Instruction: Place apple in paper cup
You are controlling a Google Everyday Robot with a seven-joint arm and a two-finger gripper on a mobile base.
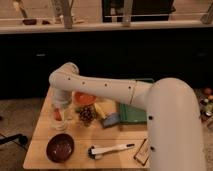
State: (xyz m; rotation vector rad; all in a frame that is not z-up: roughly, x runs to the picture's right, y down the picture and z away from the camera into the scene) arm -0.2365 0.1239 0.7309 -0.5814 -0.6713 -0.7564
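Note:
My gripper (59,113) hangs down from the white arm over the left part of the wooden table (37,150). It is shut, but not on the apple (57,115), a small orange-red fruit that shows at its tip. The paper cup (59,125), short and white, stands right below the gripper. The apple is at the cup's mouth, and I cannot tell whether it touches the cup. The arm hides part of the cup's rim.
A dark maroon bowl (60,147) stands in front of the cup. An orange bowl (84,98), a dark grape-like cluster (87,115), a blue item (111,120) and a green tray (133,113) lie to the right. A white brush (108,149) lies at the front.

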